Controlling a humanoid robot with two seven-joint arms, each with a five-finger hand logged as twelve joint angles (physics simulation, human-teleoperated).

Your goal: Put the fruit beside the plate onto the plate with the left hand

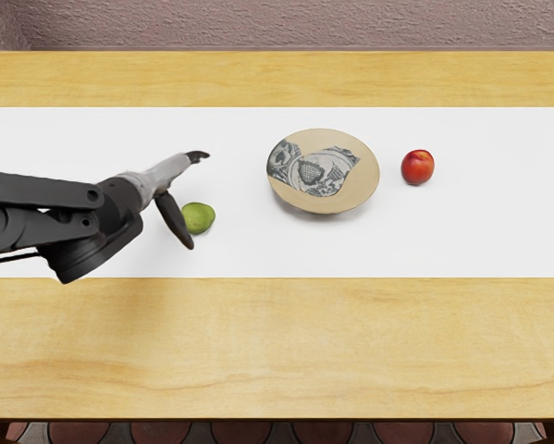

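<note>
I see the left hand [154, 186] coming in from the left over the white runner [461, 231], fingers spread wide and holding nothing, one dark finger [175, 222] angled down just beside the green fruit [199, 217]; I cannot tell whether it touches. The green fruit lies on the runner to the left of the patterned plate [364, 176], apart from it. A red fruit [417, 166] sits near the plate's right side, also on the runner, which crosses the wooden table [258, 342].
</note>
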